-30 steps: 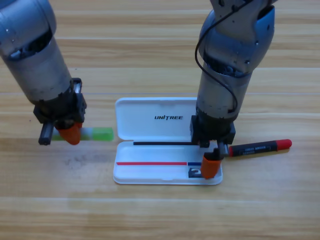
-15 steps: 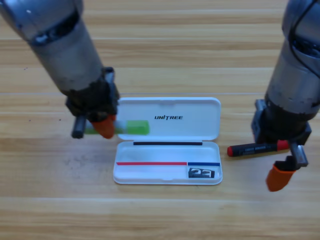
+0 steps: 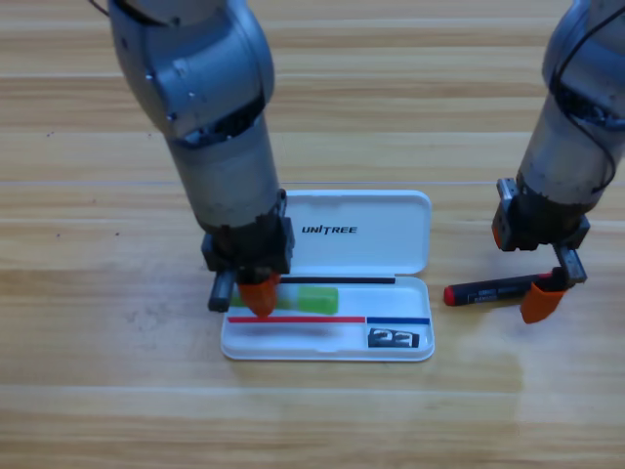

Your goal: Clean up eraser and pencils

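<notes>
The pale pencil with the green end [image 3: 314, 298] lies level over the tray of the open white case [image 3: 293, 344], just above the tray's floor. My left gripper [image 3: 259, 296] points down and is shut on its pale left end. The eraser [image 3: 394, 338], a dark block with white marks, sits in the tray's right corner. To the right of the case, the red pencil [image 3: 488, 291] lies on the table. My right gripper [image 3: 542, 298] stands at that pencil's right end and covers its tip.
The case's lid [image 3: 410, 210] lies flat behind the tray, printed UNITREE. The left arm's thick grey body rises over the table's upper left, the right arm over the upper right. Bare wood lies in front of the case.
My left gripper carried the green-ended pencil right from the table to over the case tray. My right gripper left the eraser in the tray, swung out right, then came back to the red pencil's end.
</notes>
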